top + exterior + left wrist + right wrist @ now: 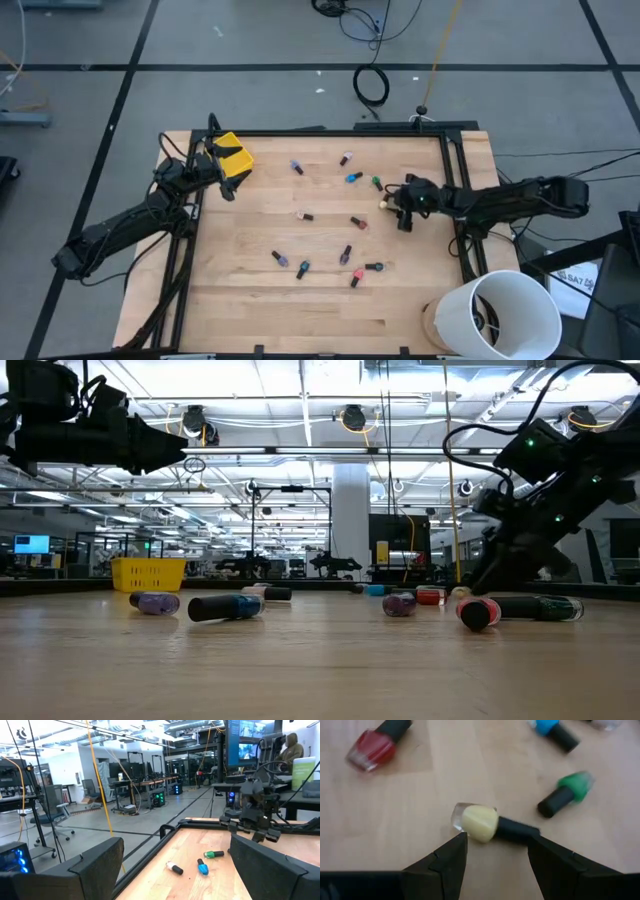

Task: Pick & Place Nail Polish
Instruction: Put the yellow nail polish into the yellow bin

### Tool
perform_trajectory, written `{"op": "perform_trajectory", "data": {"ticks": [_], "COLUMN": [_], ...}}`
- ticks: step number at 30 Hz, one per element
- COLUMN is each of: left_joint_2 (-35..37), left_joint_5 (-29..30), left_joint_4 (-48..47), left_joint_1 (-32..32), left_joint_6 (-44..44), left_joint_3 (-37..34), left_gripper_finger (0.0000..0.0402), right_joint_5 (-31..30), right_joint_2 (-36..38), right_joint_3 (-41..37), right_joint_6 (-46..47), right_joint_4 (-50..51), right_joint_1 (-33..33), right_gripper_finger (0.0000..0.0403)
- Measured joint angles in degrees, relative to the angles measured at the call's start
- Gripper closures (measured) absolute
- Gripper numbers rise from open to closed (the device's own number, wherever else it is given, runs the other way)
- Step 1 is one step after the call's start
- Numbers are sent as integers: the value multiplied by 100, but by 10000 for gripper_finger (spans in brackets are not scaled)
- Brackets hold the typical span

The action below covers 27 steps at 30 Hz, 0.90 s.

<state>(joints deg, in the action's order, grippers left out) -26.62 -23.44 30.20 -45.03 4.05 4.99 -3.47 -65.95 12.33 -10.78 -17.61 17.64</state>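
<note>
One yellow bin point(232, 158) — left tool point(222, 180) open just beside it.

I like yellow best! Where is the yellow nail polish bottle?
From above, the yellow bottle lies on the table's right side, just below the green bottle, right in front of the right gripper.

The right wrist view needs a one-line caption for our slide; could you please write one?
Open right gripper poised over a pale yellow nail polish bottle lying on the wooden table, with red, green and blue bottles beyond.
</note>
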Motion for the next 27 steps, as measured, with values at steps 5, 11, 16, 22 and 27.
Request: {"op": "perform_trajectory", "data": {"ticks": [5, 11, 16, 22, 27], "left_joint_2": [0, -2, -1, -2, -2], "left_joint_5": [0, -1, 0, 0, 0], "left_joint_4": [0, 0, 0, 0, 0], "left_joint_1": [0, 2, 2, 1, 2], "left_joint_6": [-2, -2, -2, -2, -2], "left_joint_3": [1, 0, 1, 0, 0], "left_gripper_finger": [46, 46, 46, 46, 46], "right_joint_5": [-422, -723, -425, -71, 462], "right_joint_2": [-274, -505, -708, -807, -807], "right_joint_3": [3, 3, 5, 16, 16], "right_joint_6": [-193, -834, -838, -429, 52], "right_joint_4": [-543, -702, -748, -757, -654], "right_joint_1": [-223, -240, -65, -3, -12], "right_gripper_finger": [206, 206, 206, 207, 207]}}
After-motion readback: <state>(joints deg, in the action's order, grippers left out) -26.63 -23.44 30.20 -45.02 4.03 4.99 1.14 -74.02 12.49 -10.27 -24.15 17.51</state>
